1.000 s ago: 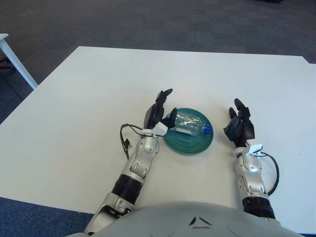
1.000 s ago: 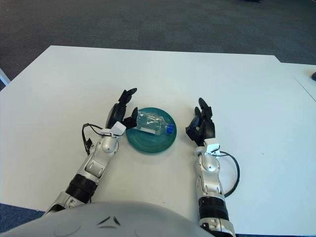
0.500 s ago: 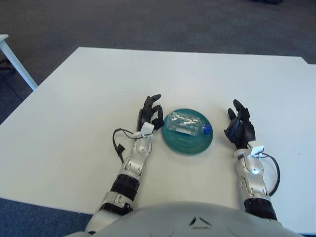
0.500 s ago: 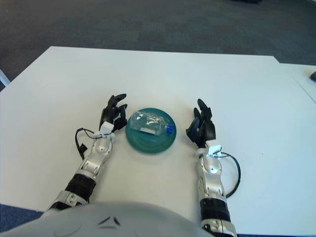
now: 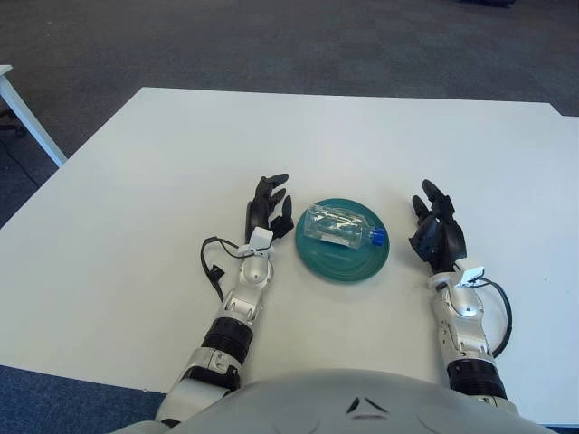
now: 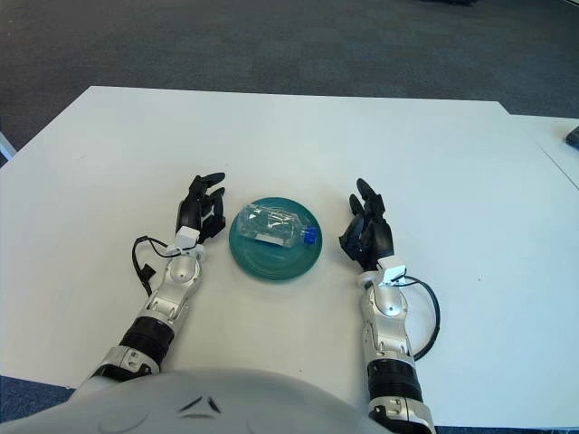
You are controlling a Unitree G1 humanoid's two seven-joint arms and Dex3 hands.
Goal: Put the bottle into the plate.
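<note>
The left robot hand [image 5: 268, 206] stands just left of the plate [image 5: 342, 262], fingers loosely spread and pointing up-frame, holding nothing, its forearm running down toward the lower left. The right robot hand [image 5: 436, 233] stands right of the plate with a small gap, fingers also relaxed and empty, a black cable [image 5: 500, 316] looping at its wrist. Between them, at the frame's centre, the clear bottle [image 5: 339, 227] lies on its side in the teal plate, blue cap toward the right. All sit on a white table [image 5: 163, 172]; dark grey carpet [image 5: 271, 41] fills the top of the frame.
</note>
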